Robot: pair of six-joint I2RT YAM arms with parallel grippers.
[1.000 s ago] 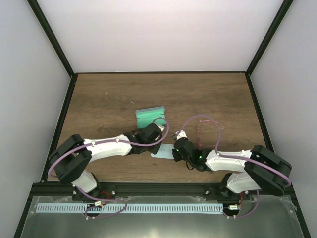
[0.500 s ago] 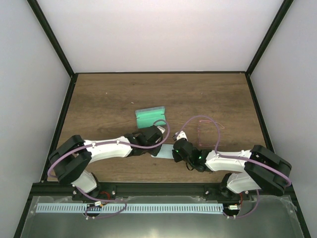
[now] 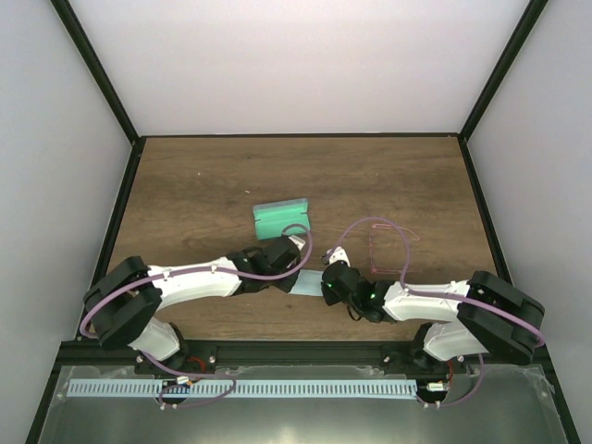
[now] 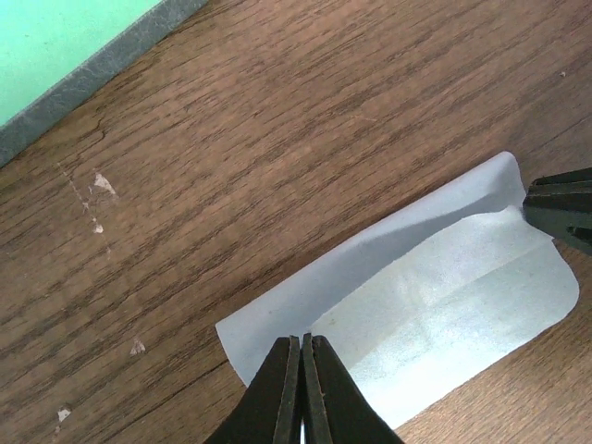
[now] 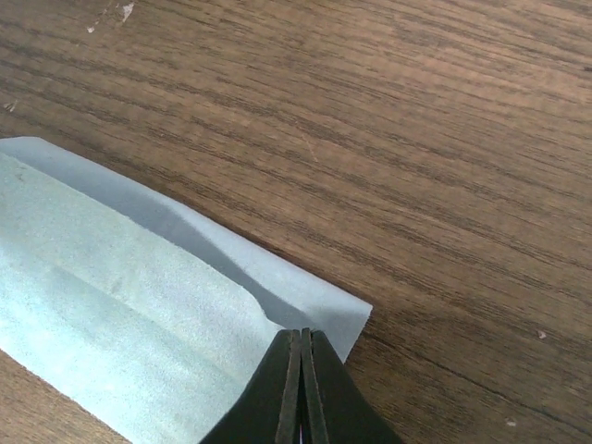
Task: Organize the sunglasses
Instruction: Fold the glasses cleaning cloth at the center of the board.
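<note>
1. Left pincer (image 4: 302, 347) is nipped tight on one end of a pale blue cloth (image 4: 435, 305), jaws closed to a sliver.
2. Right pincer (image 5: 302, 340) clamps the opposite end of that cloth, fingers pressed together on its edge, and one long side is folded over.
3. The cloth lies low on the wooden table (image 3: 203, 185), stretched between the two wrists.
4. Sunglasses (image 3: 387, 248), clear pinkish frame, lie just behind and to the right of the right pincer, apart from it.
5. A green case (image 3: 280, 216) sits behind the left pincer, clear of the cloth.
</note>
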